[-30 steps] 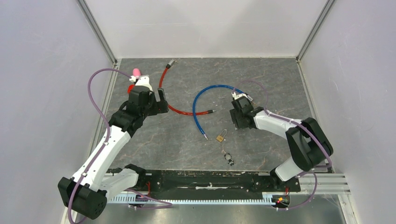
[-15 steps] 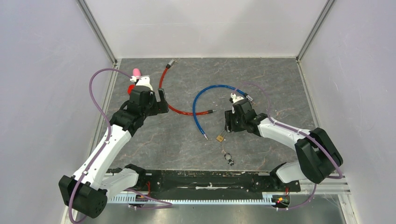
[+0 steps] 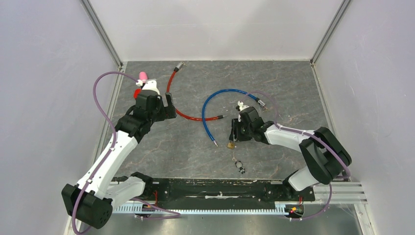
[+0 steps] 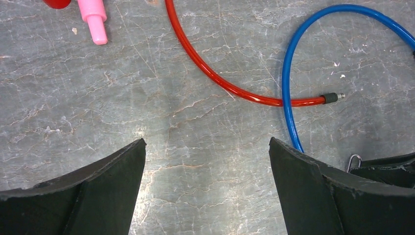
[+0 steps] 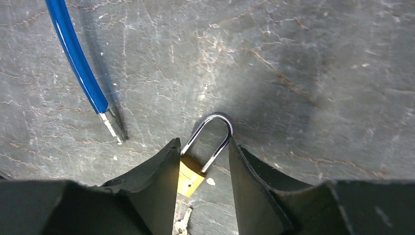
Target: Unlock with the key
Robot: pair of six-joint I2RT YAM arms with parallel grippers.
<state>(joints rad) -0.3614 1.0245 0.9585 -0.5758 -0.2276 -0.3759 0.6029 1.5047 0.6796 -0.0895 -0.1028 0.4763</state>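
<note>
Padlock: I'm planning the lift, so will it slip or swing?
Probably stiff and dense: the padlock looks brass and steel. The smooth shackle may slip in the right gripper. The key seems separate, so it likely won't dangle.

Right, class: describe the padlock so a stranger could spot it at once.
Start at the grey table and find the blue cable curving across its middle. By the cable's near loose end, between the tips of the right claw, lies the padlock. Unlike the long cable, it is a small brass block with a silver hoop.
</note>
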